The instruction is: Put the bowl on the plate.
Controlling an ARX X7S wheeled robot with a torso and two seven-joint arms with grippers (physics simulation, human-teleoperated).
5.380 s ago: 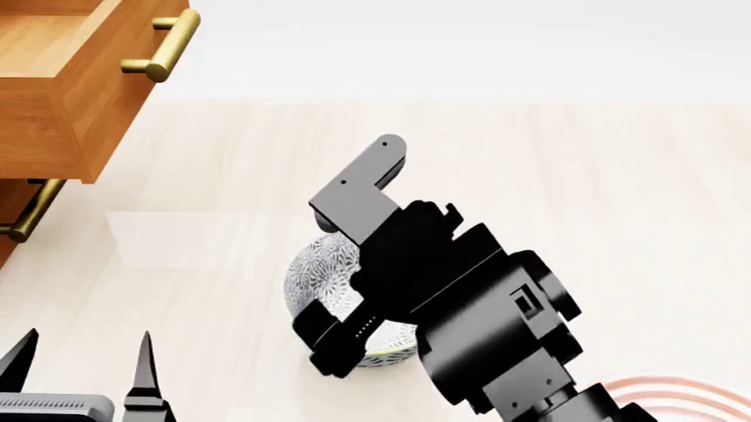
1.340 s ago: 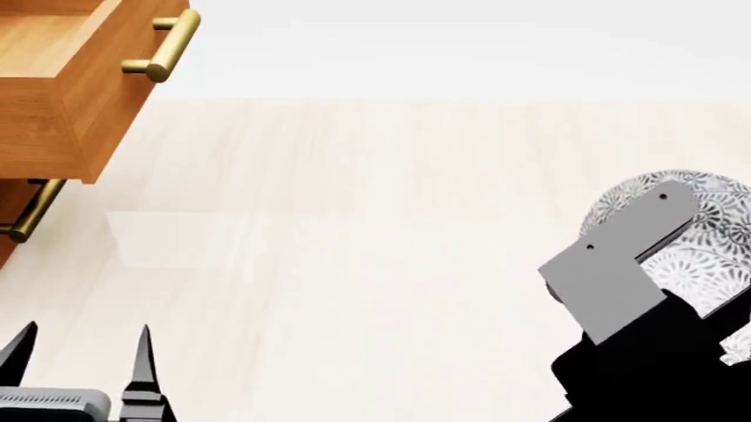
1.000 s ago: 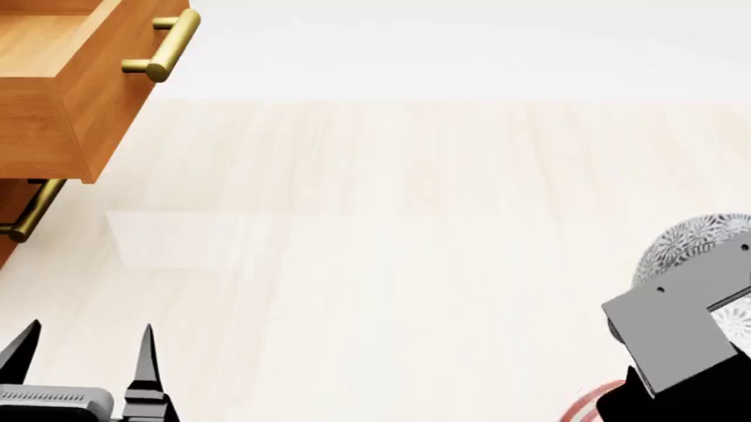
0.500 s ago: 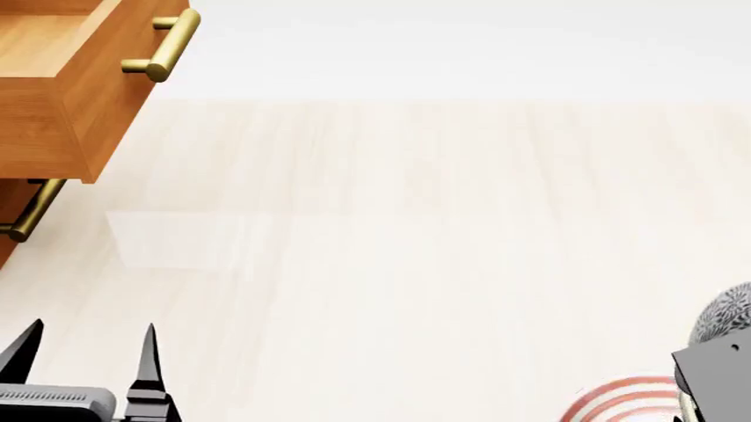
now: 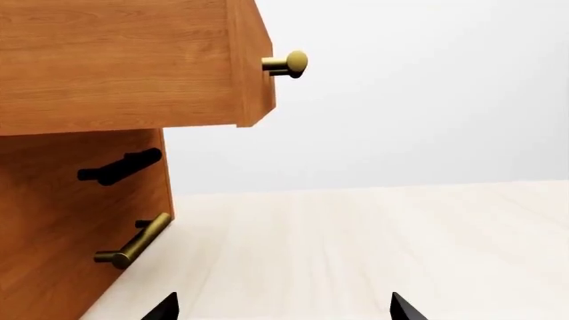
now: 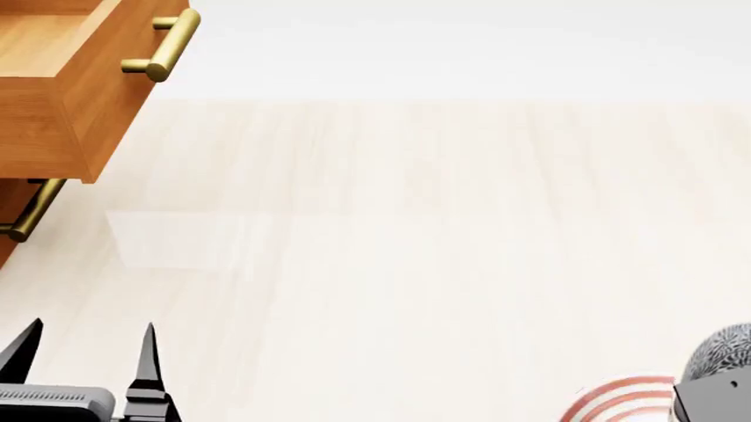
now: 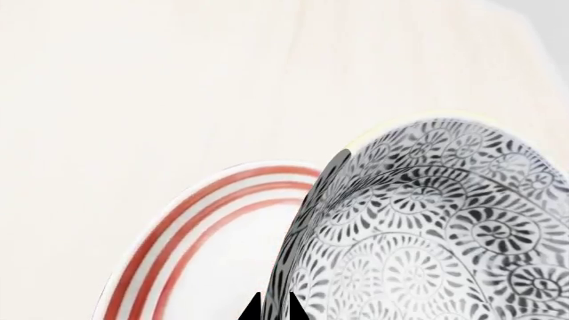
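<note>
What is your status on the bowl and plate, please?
Right gripper shut on bowl, above the plate, not yet set down. Left gripper open, idle near the drawers. Nothing in the way.

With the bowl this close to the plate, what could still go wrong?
1. The right pincer pinches only the bowl wall; it may slip or tilt on release.
2. The bowl overlaps just one side of the plate; released off-centre, it might land on the red-ringed rim and tip.
3. In the head view both sit at the frame corner, so alignment is hard to judge.
</note>
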